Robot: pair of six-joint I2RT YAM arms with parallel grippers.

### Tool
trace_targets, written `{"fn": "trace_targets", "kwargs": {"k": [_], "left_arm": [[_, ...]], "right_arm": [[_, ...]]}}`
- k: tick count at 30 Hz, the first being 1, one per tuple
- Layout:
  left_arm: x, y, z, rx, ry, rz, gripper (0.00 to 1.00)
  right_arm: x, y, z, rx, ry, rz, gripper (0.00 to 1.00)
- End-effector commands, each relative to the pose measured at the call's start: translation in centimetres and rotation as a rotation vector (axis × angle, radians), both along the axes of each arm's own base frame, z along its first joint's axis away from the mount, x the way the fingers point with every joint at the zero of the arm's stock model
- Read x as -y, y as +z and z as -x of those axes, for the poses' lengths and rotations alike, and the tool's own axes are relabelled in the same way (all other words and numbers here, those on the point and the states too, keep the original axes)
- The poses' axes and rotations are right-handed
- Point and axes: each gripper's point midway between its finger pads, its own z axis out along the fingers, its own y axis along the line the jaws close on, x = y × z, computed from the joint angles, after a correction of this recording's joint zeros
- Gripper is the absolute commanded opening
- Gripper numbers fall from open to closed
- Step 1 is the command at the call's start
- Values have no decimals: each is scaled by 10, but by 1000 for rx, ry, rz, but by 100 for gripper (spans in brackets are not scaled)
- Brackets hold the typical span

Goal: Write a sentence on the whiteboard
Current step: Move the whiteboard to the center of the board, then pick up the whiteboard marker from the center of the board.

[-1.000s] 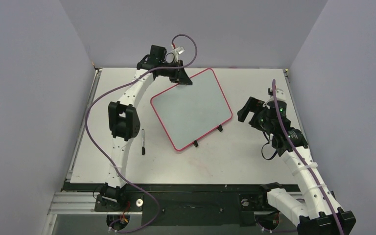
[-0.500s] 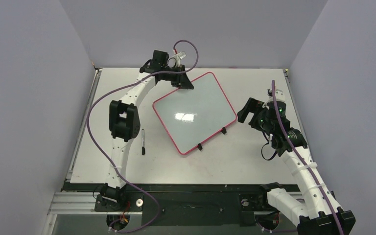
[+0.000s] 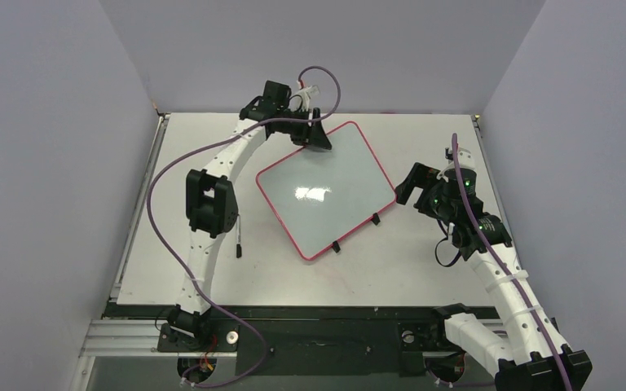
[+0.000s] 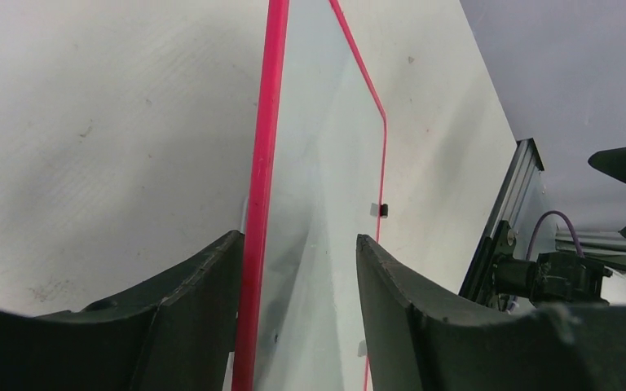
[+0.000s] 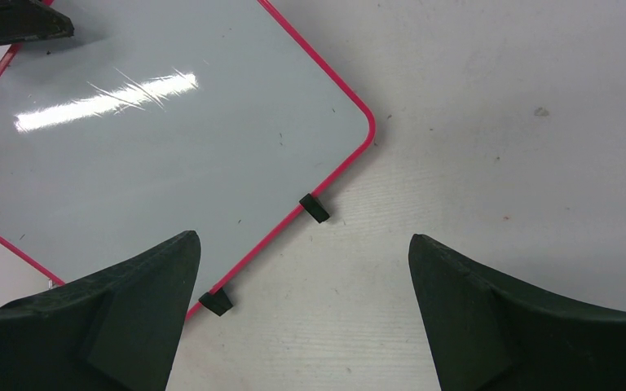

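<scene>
The whiteboard [image 3: 326, 191] sits skewed at mid-counter [image 3: 424, 269], with its two black clips [image 3: 374, 218] on the near-right edge. The left claw [image 3: 316, 137] is opening at the far edge, the red rim between its fingers [image 4: 204, 285]. The right claw [image 3: 409, 182] hangs spread just beside the board's right corner. A black pen [image 3: 238, 244] lies near the left arm.

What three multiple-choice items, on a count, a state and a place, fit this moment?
1. How many black clips sit on the whiteboard rim? A one; B four; C two.
2. The right pincer is: A open, empty; B shut, empty; C shut on the whiteboard.
3. Where is the marker? A on the whiteboard; B on the table beside the left arm; C in the right pincer.
Answers: C, both show along one edge in the right wrist view; A, its fingers stand wide apart over the table; B, it lies by the left arm's elbow.
</scene>
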Motion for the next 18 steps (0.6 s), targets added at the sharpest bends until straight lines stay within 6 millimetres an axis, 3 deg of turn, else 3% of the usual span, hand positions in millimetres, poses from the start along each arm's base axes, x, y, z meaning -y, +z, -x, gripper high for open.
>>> {"fn": "trace_targets", "kwargs": {"k": [1, 4, 9, 10, 11, 12, 13, 14, 15, 16, 17, 18], "left_arm": [[-18, 83, -14, 184, 69, 26, 51], [-37, 111, -23, 224, 142, 34, 52], [-92, 145, -27, 290, 306, -36, 55], [-103, 131, -25, 256, 330, -76, 56], [-115, 142, -22, 295, 372, -113, 56], [-124, 126, -16, 261, 389, -159, 56], [-137, 133, -11, 298, 426, -203, 56], [-144, 115, -4, 261, 438, -251, 56], [-156, 122, 2, 288, 478, -292, 56], [-164, 104, 10, 249, 487, -336, 55], [-174, 113, 19, 275, 521, -361, 54], [-180, 94, 28, 236, 524, -401, 53]], "right_arm": [[2, 14, -2, 48, -2, 13, 95], [1, 14, -2, 48, 3, 12, 95], [0, 17, -2, 52, 10, 9, 95], [-1, 17, -3, 52, 12, 8, 95], [-1, 19, -3, 55, 14, 7, 95], [-2, 19, -4, 54, 16, 7, 95], [-2, 19, -5, 57, 17, 5, 95], [-4, 18, -6, 51, 23, 2, 95], [-5, 20, -7, 54, 27, 1, 95], [-7, 19, -8, 48, 35, -1, 95], [-8, 21, -10, 51, 41, -4, 95], [-9, 20, -11, 46, 44, -2, 95]]}}
